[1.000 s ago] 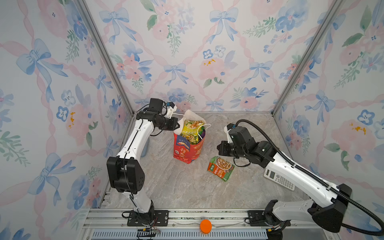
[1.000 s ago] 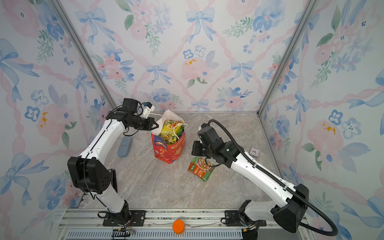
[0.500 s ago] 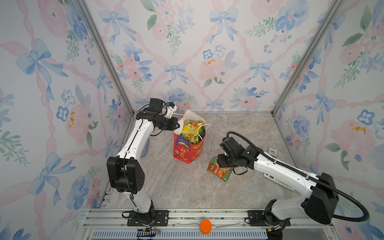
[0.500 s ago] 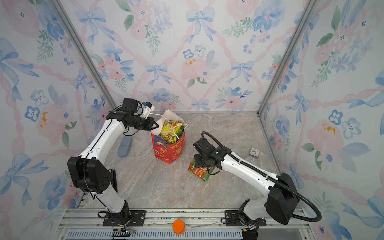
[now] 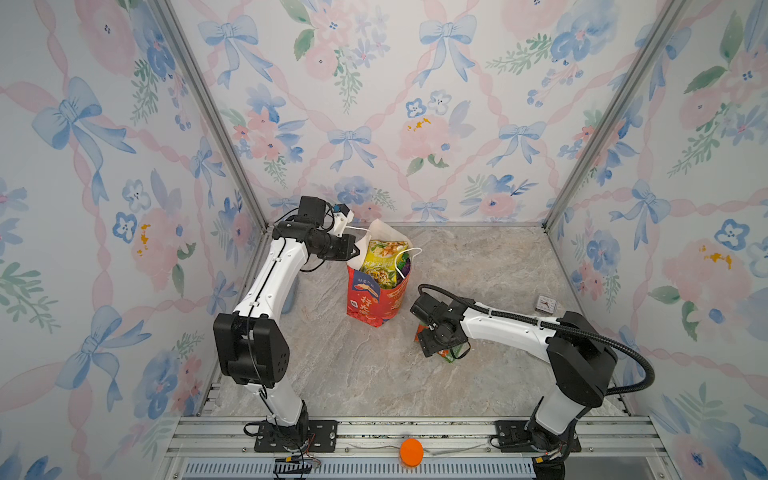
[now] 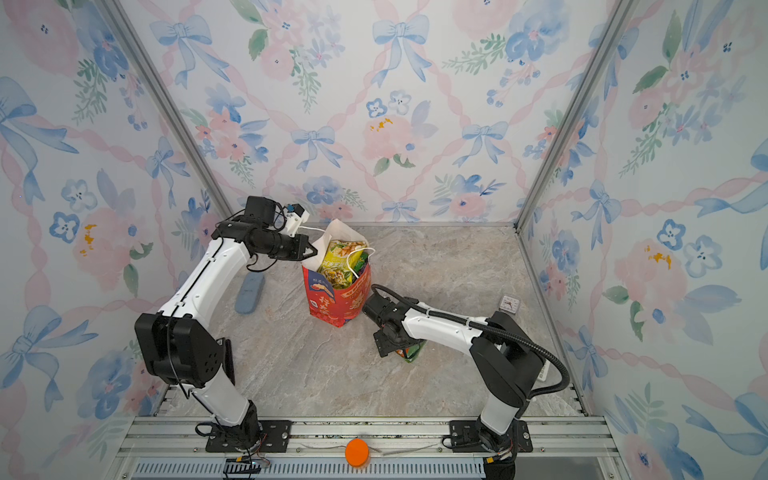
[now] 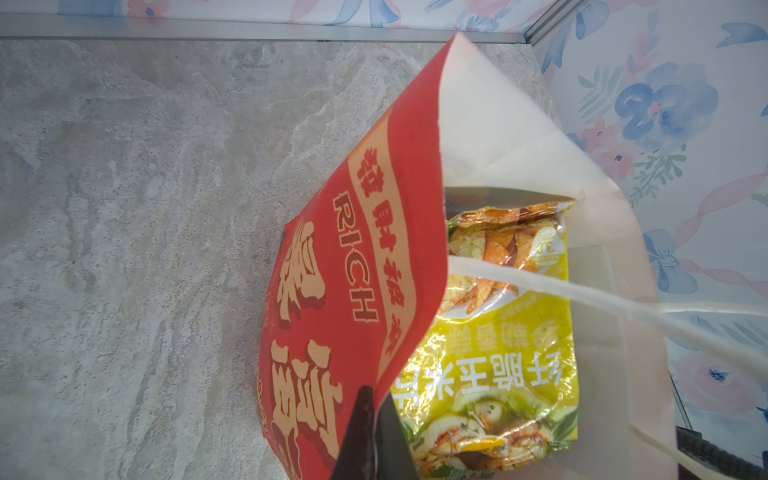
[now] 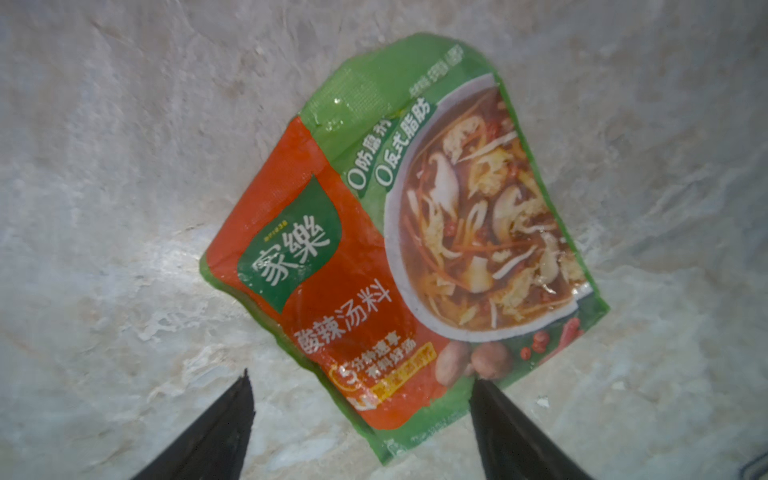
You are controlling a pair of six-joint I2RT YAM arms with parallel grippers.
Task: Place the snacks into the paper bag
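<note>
Step in hand, as judged: pick-up of the last loose snack. One green-and-orange soup packet (image 8: 395, 232) is seen lying flat on the marbled tabletop (image 8: 104, 208), to the right of the paper bag (image 5: 376, 299) and a little nearer, not touching it. The right gripper (image 8: 361, 378) is held low over the packet with its fingers spread wide. The two dark tips are seen at either side of one end of the packet, and nothing is gripped. The left gripper (image 7: 376, 399) is closed, its fingers pinching the red wall of the bag at the rim on the bag's left side, so that the mouth is held open. A yellow packet (image 7: 498, 332) is seen standing in the bag, its top level with the rim, and other packets are glimpsed beside it in both top views. A white cord handle (image 7: 540, 286) is stretched across the open mouth. A small clock (image 5: 545, 304) is noted far right, well apart.

Risks, as judged:
- The packet is thin, slick and flat against the surface, so the tips could skid over the film or catch only the sealed edge, and it could be dropped on the way across.
- The fingers are set at one end rather than mid-body, so a lifted packet would hang and swing.
- The bag looks nearly full, so the packet could be stopped by the cord or the yellow packet and slide back out.
- The paper could be torn or the bag tipped if the pinched rim is pulled too hard.
</note>
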